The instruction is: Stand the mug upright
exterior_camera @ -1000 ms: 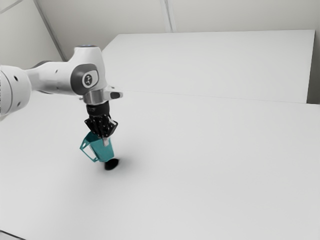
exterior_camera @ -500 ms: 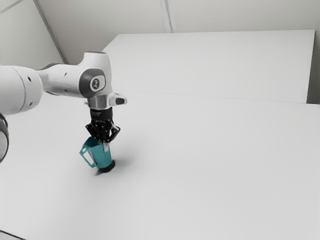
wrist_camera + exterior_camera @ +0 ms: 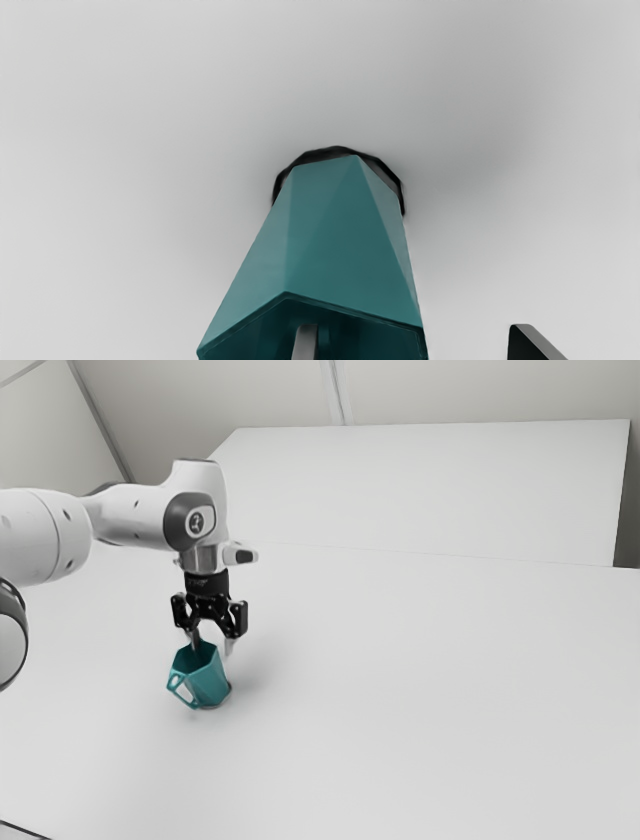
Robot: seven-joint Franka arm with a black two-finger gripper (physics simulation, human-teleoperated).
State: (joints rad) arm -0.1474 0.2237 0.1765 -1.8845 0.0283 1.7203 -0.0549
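In the exterior view my gripper [image 3: 212, 643] is open just above the teal mug [image 3: 207, 682], its fingers spread apart. The mug stands on the table with its mouth up and its handle toward the exterior view's lower left. One finger reaches into the mug's mouth and the other is outside the wall. In the wrist view the mug [image 3: 340, 240] has its open rim toward my hand, and a dark edge shows around its base. My gripper [image 3: 412, 335] has one fingertip inside the rim and the other well off the outer wall.
The white table [image 3: 420, 700] stretches broadly toward the exterior view's right. A pale upright panel [image 3: 430, 490] rises behind it.
My fingers have opened and let go of the mug. It has gone from hanging tilted above the table, over a dark shadow, to standing on it. The hand has shifted slightly toward the exterior view's right.
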